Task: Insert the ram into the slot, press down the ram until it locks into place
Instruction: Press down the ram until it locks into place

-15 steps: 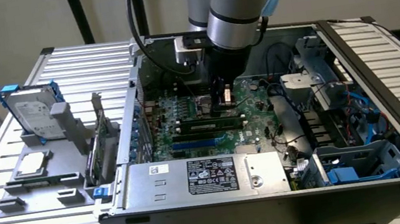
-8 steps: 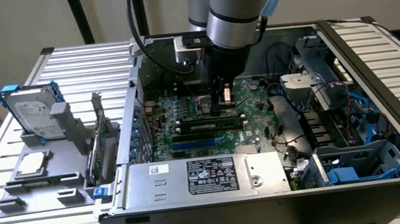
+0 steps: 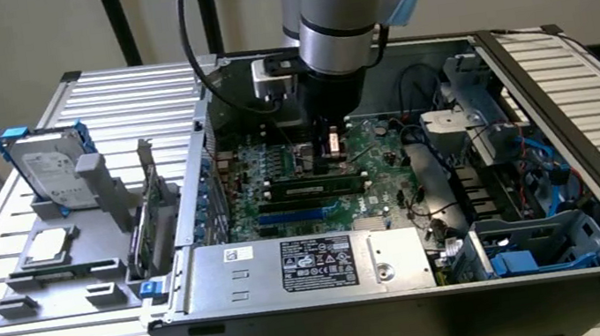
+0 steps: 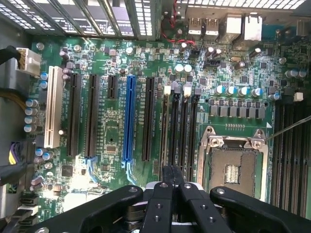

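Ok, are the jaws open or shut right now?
Shut. In the wrist view the gripper has its two fingers pressed together with no gap, over the motherboard.

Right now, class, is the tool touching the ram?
Cannot tell. In the exterior view the tool ends close to the ram, but neither contact nor a gap shows plainly.

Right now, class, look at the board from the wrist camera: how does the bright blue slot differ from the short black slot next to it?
Colour: the blue slot is bright blue, while the short black slot is black.
Length: the blue slot runs much further along the board; the short black slot covers only a fraction of that run.
Shared: both are empty, lie parallel to each other and sit on the green motherboard.
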`<state>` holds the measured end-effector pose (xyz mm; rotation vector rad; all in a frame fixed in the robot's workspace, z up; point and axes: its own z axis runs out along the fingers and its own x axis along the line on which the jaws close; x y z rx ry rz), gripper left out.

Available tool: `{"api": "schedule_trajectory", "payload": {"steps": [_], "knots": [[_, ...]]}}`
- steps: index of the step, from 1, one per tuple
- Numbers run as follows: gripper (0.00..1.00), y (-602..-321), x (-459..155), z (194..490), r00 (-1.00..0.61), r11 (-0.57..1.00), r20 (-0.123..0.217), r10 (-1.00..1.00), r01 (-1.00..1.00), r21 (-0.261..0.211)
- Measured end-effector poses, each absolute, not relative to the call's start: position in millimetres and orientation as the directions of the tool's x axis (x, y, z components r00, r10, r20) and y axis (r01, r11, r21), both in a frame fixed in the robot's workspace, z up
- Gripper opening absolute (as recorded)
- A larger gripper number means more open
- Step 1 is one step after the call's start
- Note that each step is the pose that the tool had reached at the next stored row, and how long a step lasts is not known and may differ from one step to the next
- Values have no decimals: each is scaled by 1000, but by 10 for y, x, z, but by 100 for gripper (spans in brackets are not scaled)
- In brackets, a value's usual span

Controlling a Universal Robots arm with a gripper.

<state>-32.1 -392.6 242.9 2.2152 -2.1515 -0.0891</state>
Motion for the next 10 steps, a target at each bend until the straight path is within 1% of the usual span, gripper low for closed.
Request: {"api": "schedule_trajectory", "payload": {"steps": [3, 10], "knots": [[10, -3926, -343, 2400, 29, -29, -4, -1000, -997, 65], [10, -3926, -358, 2356, 29, -29, -1, -1000, -998, 58]]}}
